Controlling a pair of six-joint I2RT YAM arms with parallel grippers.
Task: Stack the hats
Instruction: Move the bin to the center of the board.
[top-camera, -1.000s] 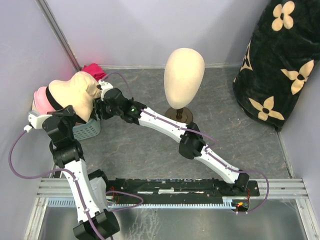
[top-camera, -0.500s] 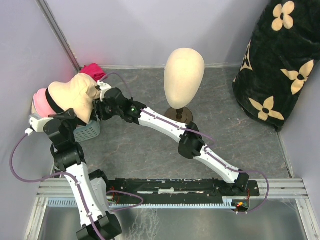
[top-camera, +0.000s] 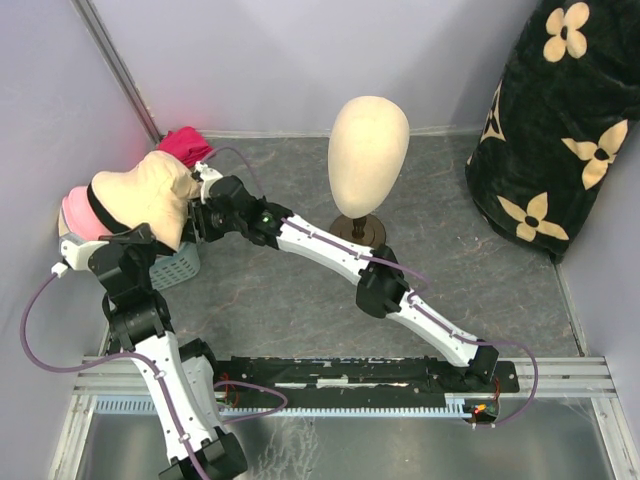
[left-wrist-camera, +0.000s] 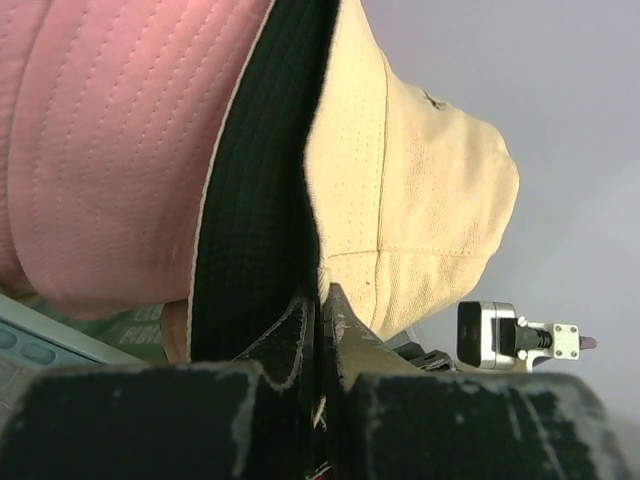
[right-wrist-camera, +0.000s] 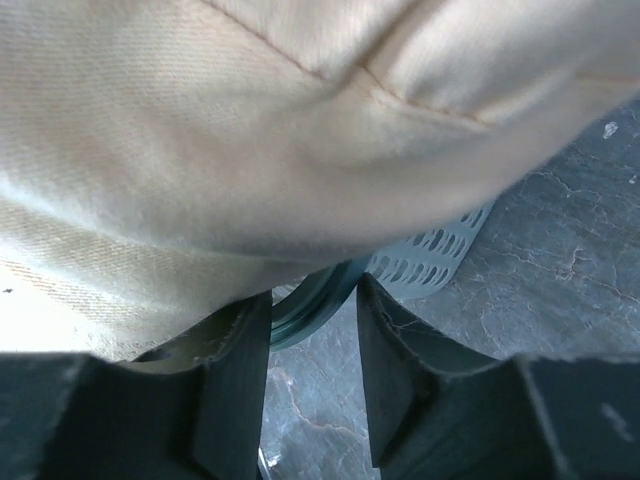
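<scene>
Hats (top-camera: 130, 200) are up at the far left of the table (top-camera: 260, 310), and three are counted: a beige hat (top-camera: 150, 195) outermost, a black hat (top-camera: 98, 208) shown only as a narrow band, and a pink hat (top-camera: 75, 212) peeking out by the wall. From above, the stack is seen over one pale blue basket (top-camera: 178, 265), most of it covered by fabric and the left arm. Whether the stack rests on it cannot be told.

Both claw tips are hidden under the hats in the overhead view.

On the left wrist camera the pink crown is cut off by the frame edge. There the left claw (left-wrist-camera: 318, 305) is pressed almost closed, only a thin slit left. The beige brim edge is seen running down into that slit, with the black brim touching just beside it.

On the right wrist camera the right claw (right-wrist-camera: 312, 300) is spread apart with nothing clamped. The beige fabric hangs just above its fingers, blurred and filling the upper frame, and the basket rim shows through the gap.

One cream mannequin head (top-camera: 368, 140) and one magenta cloth (top-camera: 185, 145) are also counted.
</scene>
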